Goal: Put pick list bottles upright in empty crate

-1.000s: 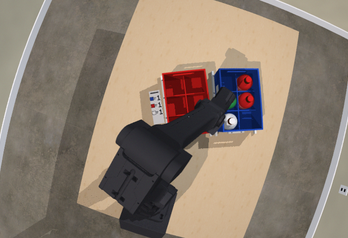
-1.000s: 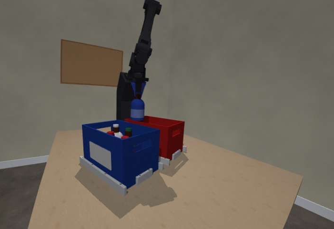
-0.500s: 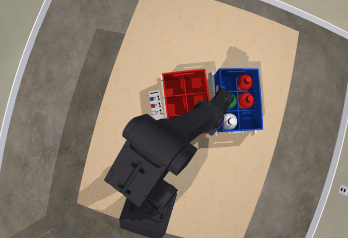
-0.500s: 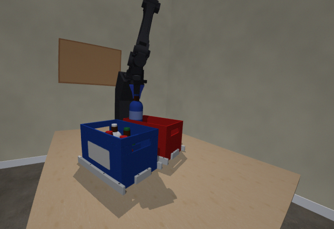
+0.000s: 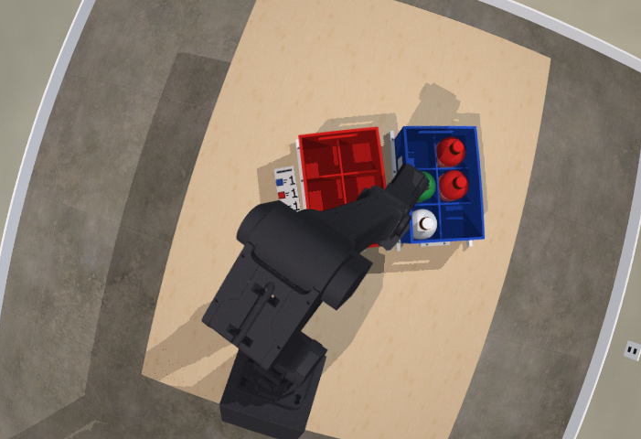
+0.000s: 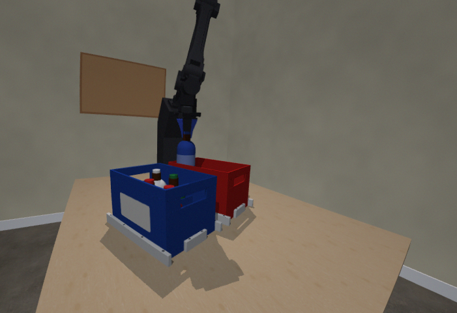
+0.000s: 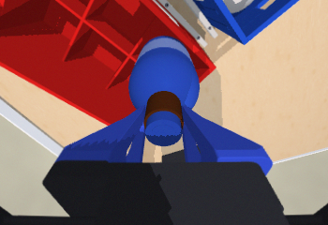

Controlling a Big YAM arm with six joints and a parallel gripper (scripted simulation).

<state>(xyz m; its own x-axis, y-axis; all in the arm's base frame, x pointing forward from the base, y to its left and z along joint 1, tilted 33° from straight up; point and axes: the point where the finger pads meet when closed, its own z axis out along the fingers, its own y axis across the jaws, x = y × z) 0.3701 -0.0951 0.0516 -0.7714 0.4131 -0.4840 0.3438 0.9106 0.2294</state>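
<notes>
Now the gripper (image 7: 164, 123), clamped on the neck of the blue-labelled bottle (image 7: 164, 77) hanging over the red crate (image 7: 28, 52)'s corner, should shift toward ten o'clock, centre over one cell, then descend vertically.

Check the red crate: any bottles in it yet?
Empty. All visible cells of the red crate show bare; the blue bottle hangs above it.

Brown corkboard (image 6: 122, 85) on grey-green wall. White baseboard (image 6: 21, 221) along dark mottled floor (image 5: 543, 289). Wall socket (image 5: 632, 350) near the right corner.
</notes>
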